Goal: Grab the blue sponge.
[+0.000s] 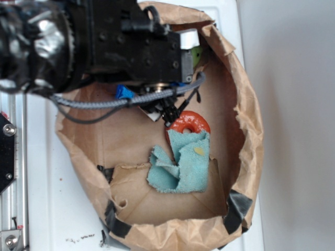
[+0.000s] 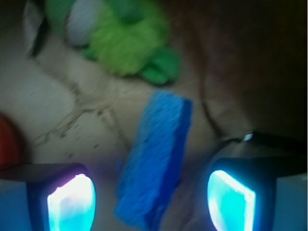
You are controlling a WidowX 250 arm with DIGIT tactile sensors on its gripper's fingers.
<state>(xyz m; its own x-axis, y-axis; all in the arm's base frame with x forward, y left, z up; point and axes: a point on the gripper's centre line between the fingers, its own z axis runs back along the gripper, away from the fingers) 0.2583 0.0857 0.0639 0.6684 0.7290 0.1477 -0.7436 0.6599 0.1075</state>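
Wrist view: the gripper stands with its jaws wide apart, the two glowing cyan-white pads appearing at the lower left and lower right of the frame. Between them lies the blue sponge, a bright-blue foam block with a darker blue side layer along its right edge. The sponge rests on the creased brown paper floor, set at a slant, its near end lying between the pads and its far end reaching up toward the middle of the frame. Neither pad touches it; the gap is visible on both sides. Beyond the sponge's far end sits a blurred green fuzzy object with a pale patch on its left. A sliver of red shows at the left edge.

Exterior view: the black arm enters from the upper left and reaches down into a rolled-down brown paper bag standing on a white surface. A grey cable loops beneath the arm. The arm's body hides the sponge here. Just below the arm's tip lies a red ring, and a teal cloth with a yellow spot overlaps the ring's lower edge. Black tape patches the bag's lower rim.
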